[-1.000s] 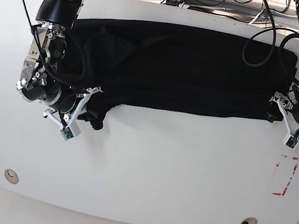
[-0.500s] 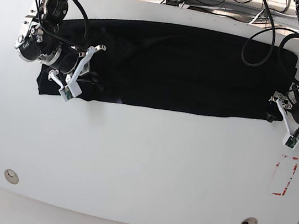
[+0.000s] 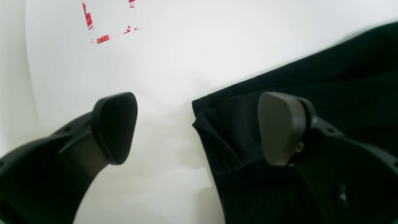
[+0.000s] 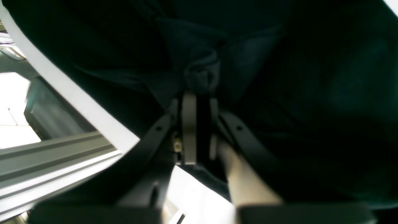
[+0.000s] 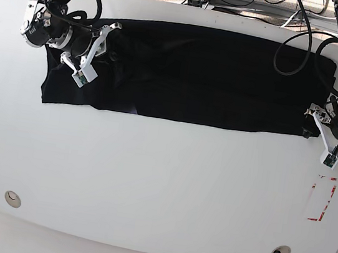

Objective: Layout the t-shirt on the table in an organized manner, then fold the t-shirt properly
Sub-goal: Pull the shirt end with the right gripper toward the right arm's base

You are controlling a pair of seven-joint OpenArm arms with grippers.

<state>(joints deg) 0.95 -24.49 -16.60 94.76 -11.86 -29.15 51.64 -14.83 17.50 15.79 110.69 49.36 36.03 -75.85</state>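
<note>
White tabletop (image 5: 160, 188) with curved edges carries the t-shirt (image 5: 189, 73), laid as a wide black band across the far half; cables and frame parts show beyond the far edge.

Right gripper (image 5: 108, 45): positioned over the shirt's end, with cloth lying on all sides of it in the base view. In the right wrist view the fingers (image 4: 189, 124) stand close together with a narrow gap, and a bunched knot of dark fabric (image 4: 202, 74) sits at their tips, pinched between them. The table's white rim (image 4: 77, 99) runs just beside this gripper, with metal framing (image 4: 56, 161) past it.

Left gripper (image 5: 336, 147): jaws spread wide, nothing between them. In the left wrist view one pad (image 3: 116, 126) hangs over bare table, the other pad (image 3: 279, 127) over the shirt's folded corner (image 3: 211, 124); the cloth edge lies between the two pads, nearer the second. Neither pad touches the surface.

Red dashed rectangle mark (image 5: 322, 198) lies on the table near the left gripper, on its near side, clear of the shirt
</note>
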